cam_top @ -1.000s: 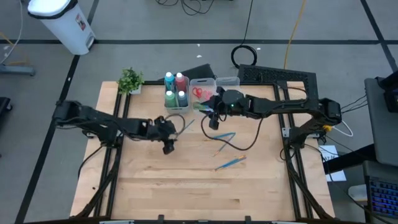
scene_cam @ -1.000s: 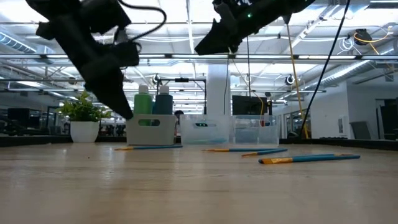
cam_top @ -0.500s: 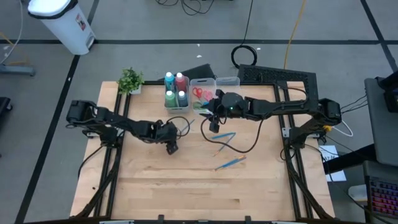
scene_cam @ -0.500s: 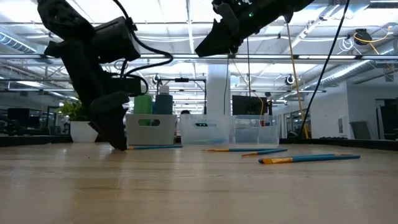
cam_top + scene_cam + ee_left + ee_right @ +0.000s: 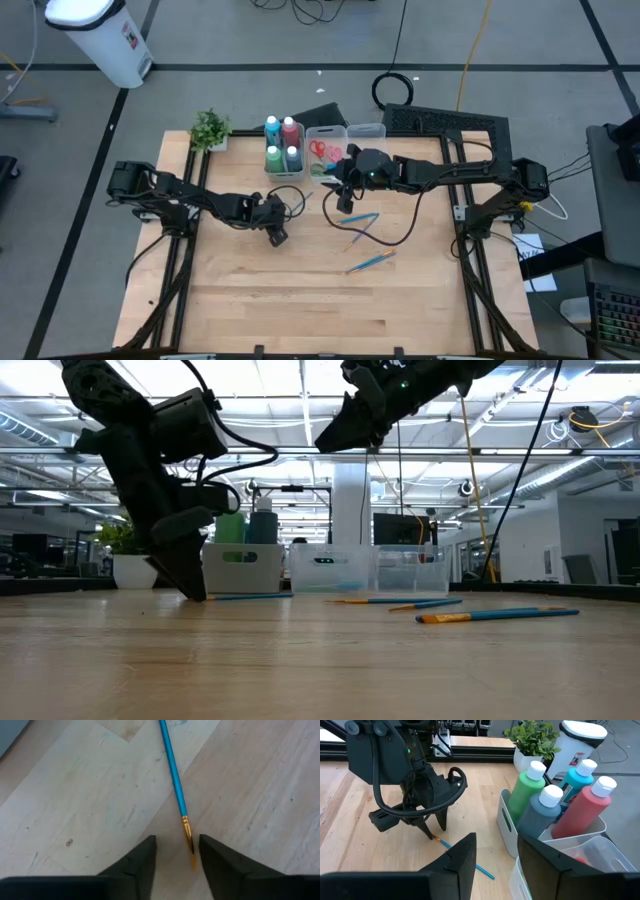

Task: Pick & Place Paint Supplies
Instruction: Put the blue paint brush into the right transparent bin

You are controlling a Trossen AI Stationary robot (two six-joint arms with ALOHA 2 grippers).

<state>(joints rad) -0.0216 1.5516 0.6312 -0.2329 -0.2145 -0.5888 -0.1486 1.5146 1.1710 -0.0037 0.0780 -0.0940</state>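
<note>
The wooden table (image 5: 300, 300) carries three bins along its far edge. The leftmost bin (image 5: 283, 172) holds all four paint bottles (image 5: 555, 805), standing upright; the middle bin (image 5: 322, 150) has red-handled scissors (image 5: 318, 150) lying in it. A small potted plant (image 5: 210, 128) sits at the far left corner.

The left gripper (image 5: 276, 235) is down at the tabletop, just in front of the bottle bin. Its two fingers (image 5: 135, 865) straddle the bristle tip of a blue-handled brush (image 5: 172, 767) that lies flat on the wood, handle running away toward the bins. The fingers stand a little apart on either side of the tip, and no contact with it shows, so the brush is not gripped.

The right gripper (image 5: 343, 196) hangs in the air near the middle bin, well above the table, its fingers parted with nothing between them.

Two more brushes (image 5: 362, 222) lie crossed near the table's middle, and another pair (image 5: 370, 262) lies closer to the near edge.
</note>
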